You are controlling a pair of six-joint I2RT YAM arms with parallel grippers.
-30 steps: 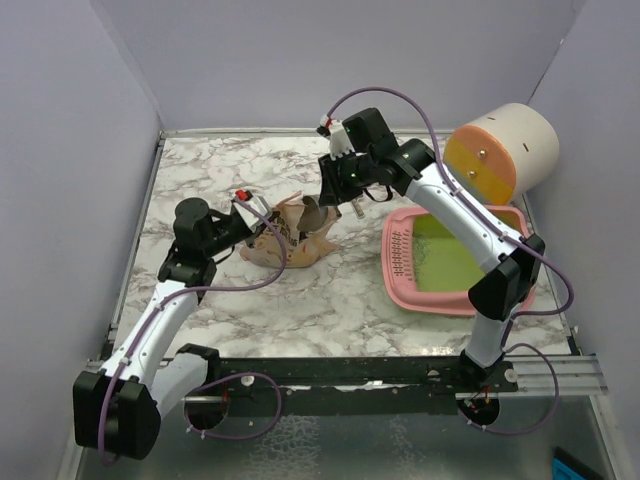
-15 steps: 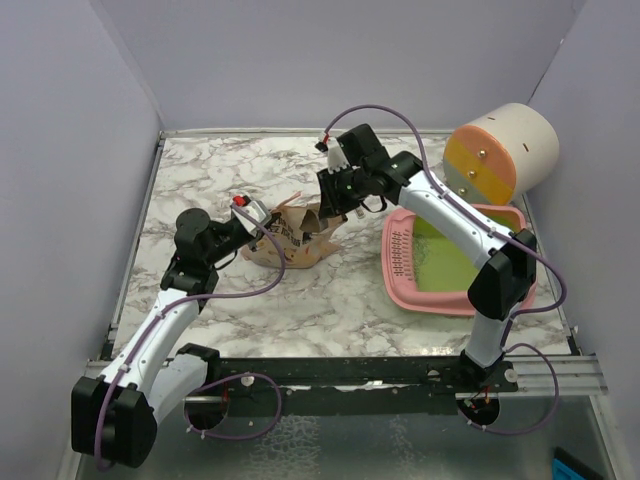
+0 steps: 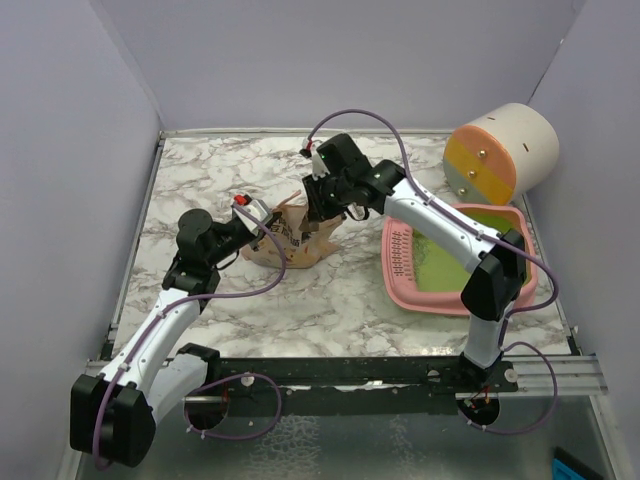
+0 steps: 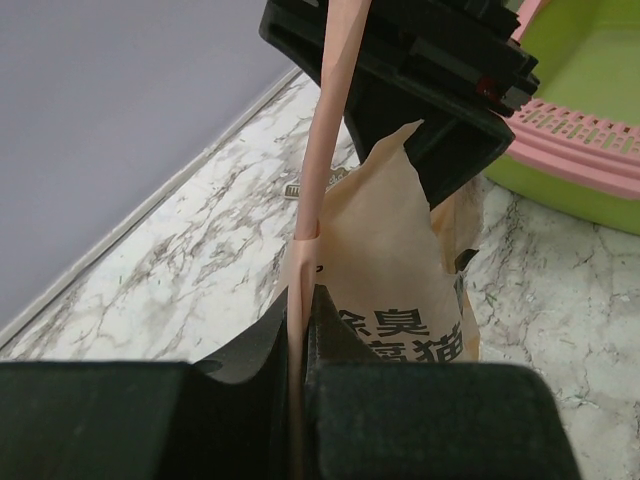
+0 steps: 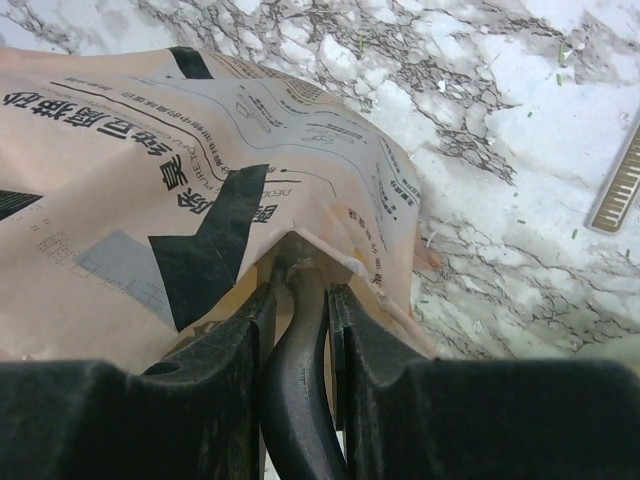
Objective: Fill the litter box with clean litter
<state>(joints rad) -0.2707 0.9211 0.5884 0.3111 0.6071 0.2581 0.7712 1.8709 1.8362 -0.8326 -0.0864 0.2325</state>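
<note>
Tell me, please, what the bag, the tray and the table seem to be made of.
Bag: likely paper, matte tan with black print; it holds sharp creases and folds. Tray: plastic, smooth with a slight sheen, pink outside and lime inside, with moulded slots. Table: white with grey veins like marble; whether it is real stone or a printed laminate cannot be told.

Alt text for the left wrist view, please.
The left gripper pinches a thin edge of the tan printed bag, while the right gripper dips a scoop into it. The pink litter box, green inside, sits beyond on the marble table.
</note>
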